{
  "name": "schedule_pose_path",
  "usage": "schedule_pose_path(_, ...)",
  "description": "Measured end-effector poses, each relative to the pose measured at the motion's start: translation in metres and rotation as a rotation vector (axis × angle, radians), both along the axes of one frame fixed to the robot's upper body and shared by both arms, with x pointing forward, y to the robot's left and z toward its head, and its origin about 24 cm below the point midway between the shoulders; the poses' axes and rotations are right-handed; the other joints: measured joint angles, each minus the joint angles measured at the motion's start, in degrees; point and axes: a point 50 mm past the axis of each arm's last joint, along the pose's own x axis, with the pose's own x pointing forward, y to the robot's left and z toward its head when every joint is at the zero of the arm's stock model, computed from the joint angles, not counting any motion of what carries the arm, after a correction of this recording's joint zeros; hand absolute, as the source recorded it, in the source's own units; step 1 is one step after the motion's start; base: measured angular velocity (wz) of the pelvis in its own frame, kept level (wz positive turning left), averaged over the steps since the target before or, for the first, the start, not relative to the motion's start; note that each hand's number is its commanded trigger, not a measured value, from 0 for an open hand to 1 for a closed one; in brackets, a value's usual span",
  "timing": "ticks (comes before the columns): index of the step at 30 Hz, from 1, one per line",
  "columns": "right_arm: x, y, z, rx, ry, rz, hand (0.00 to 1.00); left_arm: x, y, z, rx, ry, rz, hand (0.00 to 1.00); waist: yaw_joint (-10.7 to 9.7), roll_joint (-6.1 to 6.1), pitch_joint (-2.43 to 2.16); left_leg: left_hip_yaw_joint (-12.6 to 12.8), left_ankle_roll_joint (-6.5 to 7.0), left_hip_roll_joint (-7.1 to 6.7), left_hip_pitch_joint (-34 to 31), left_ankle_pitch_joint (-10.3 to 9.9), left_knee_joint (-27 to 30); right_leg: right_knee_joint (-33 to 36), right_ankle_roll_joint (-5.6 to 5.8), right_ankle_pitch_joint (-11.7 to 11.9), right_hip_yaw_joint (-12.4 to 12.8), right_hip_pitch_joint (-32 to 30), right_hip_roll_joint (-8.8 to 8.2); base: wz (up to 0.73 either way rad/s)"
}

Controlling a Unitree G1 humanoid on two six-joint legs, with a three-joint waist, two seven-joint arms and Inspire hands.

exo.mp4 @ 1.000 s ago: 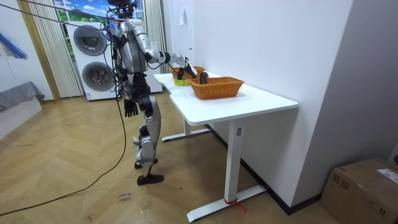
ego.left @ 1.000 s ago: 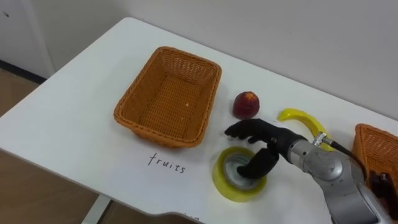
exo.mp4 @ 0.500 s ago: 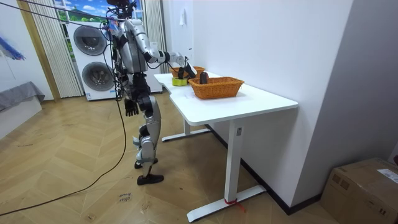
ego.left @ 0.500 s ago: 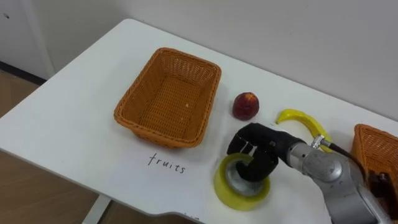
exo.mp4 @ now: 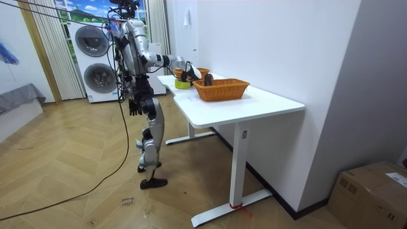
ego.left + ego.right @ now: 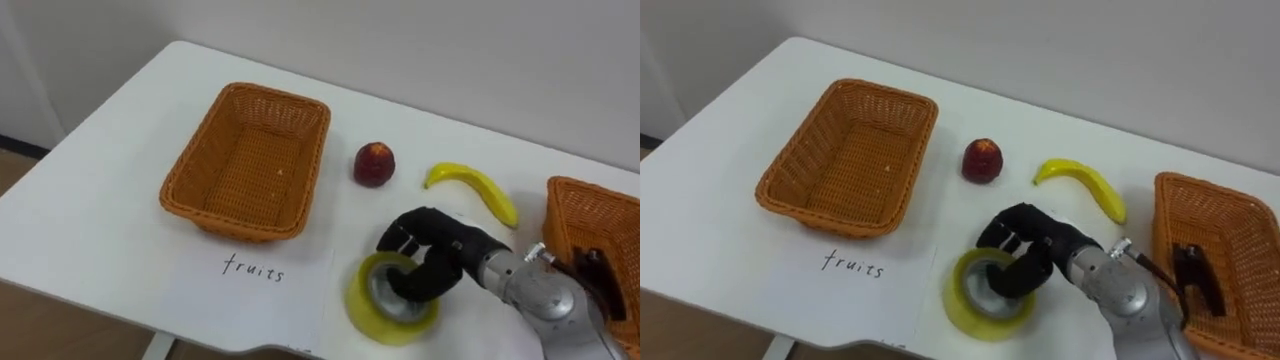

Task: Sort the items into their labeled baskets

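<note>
White table; right robot hand tight around yellow tape roll

A basket stood at the left of the table, with a sheet of paper just before it and an apple beside it on the right. Right of the apple lay a banana. Before those two a tape roll lay flat, and a second basket at the far right held a small tool.
</note>
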Motion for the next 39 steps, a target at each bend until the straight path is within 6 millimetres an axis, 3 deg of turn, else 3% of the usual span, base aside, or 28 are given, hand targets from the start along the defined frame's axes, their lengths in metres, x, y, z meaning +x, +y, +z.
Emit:
schedule_pose_path(5,-0.005,-0.023,0.002,-0.012,-0.028,-0.121,1.0,-0.002,0.001,0.001,0.02,-0.008,-0.001,0.0,-2.49,0.61,0.02,0.99,0.03,0.12,0.27,-0.02,0.05,0.14,0.0,0.0,0.97,-0.15,0.02,-0.09)
schedule_pose_path(9,-0.003,-0.038,0.009,-0.037,-0.09,-0.212,1.0,-0.001,-0.002,0.0,0.022,-0.031,0.0,0.0,-2.77,1.64,-0.08,2.4,0.06,0.39,1.34,-0.05,-0.54,0.29,-0.01,0.01,3.03,-0.07,0.28,-0.23)
schedule_pose_path(11,-0.002,-0.046,0.017,-0.036,-0.134,-0.258,1.0,-0.003,-0.005,-0.001,0.021,-0.037,0.002,0.0,-4.05,2.3,-0.27,2.43,0.06,0.31,1.89,-0.05,-0.83,0.32,-0.01,0.01,3.79,0.21,0.35,-0.06)
schedule_pose_path(17,0.0,-0.064,0.04,0.027,-0.305,-0.435,1.0,-0.011,-0.011,-0.002,0.008,-0.023,0.009,0.0,-5.83,2.83,-0.15,2.46,0.04,0.4,2.84,-0.06,-1.22,0.03,-0.01,0.0,3.76,1.01,0.48,0.0)
schedule_pose_path(26,0.0,-0.07,0.048,0.004,-0.378,-0.508,1.0,-0.022,-0.018,-0.004,-0.017,0.002,0.021,0.0,-7.21,2.8,-0.16,2.63,0.05,0.15,3.32,-0.05,-1.84,-0.75,0.17,-0.15,3.97,1.5,0.37,0.0)
schedule_pose_path(39,0.0,-0.072,0.05,-0.01,-0.41,-0.548,1.0,-0.023,-0.019,-0.005,-0.035,0.001,0.019,0.0,-7.34,2.78,-0.17,2.62,0.04,0.28,3.21,-0.05,-2.69,-0.79,0.18,-0.16,3.93,1.0,0.53,0.0)
